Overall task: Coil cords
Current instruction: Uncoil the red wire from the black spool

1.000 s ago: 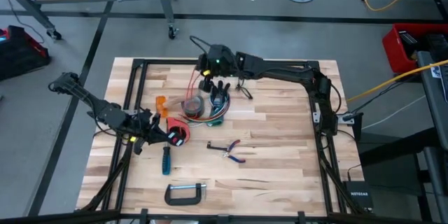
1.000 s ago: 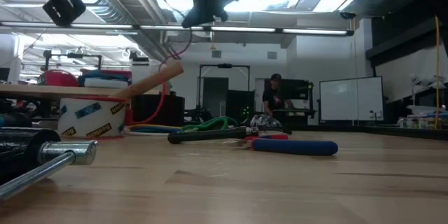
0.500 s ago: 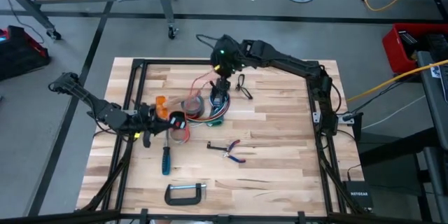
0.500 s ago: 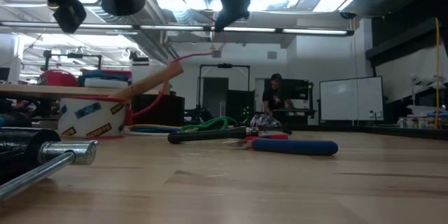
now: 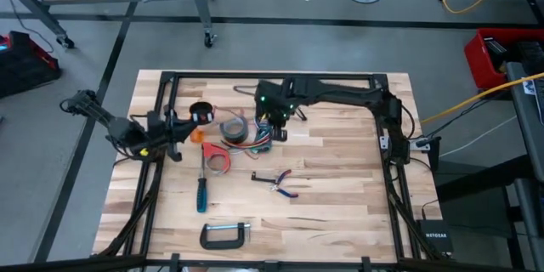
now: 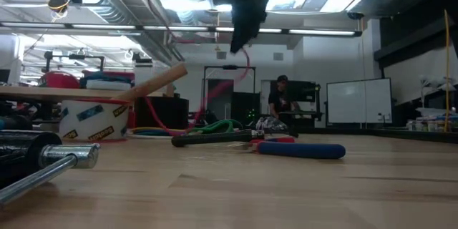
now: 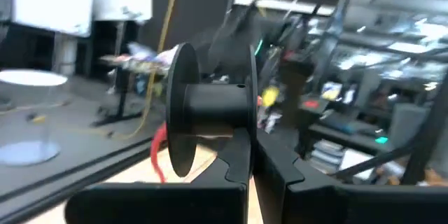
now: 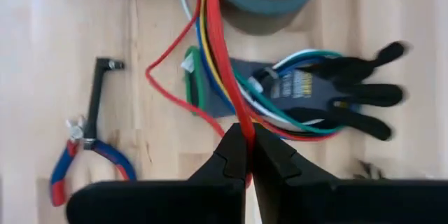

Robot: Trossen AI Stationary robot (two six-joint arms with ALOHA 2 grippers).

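Note:
My right gripper [image 5: 274, 129] is shut on a red cord [image 8: 222, 56] above the bundle of coloured wires [image 8: 210, 77] and a black glove [image 8: 350, 91] at the table's middle. In the low view the red cord [image 6: 215, 93] hangs from this gripper in a slack arc down to the table. My left gripper [image 5: 185, 119] is at the left, lifted, and shut on a black spool [image 7: 210, 108], which also shows in the high view [image 5: 200, 111]. A bit of red cord [image 7: 159, 150] hangs by the spool. I can make out a thin black cord on the table toward the far edge. My left gripper pinches one flange of the black spool [image 7: 253, 77] between its two fingers, at the flange's rim. The spool is lifted clear of the table, its axle lying across the fingers. My right gripper pinches the red cord [image 8: 246, 127] between its two fingertips, from above, pointing down. The cord runs on from the fingers over the wire bundle, and is slack there.
A grey tape roll [image 5: 233, 127] lies next to the wire bundle and a red ring [image 5: 216, 156] nearer. A blue-handled screwdriver [image 5: 202, 192], red-and-blue pliers [image 5: 280, 181] and a black C-clamp [image 5: 225, 235] lie toward the near edge. An orange piece [image 5: 195, 134] is by the spool.
My left gripper has carried the spool up and toward the table's far edge, turning as it went. My right gripper has gone from the far side toward the table's middle and down, over the wire bundle, still shut on the red cord, which now hangs in a lower arc.

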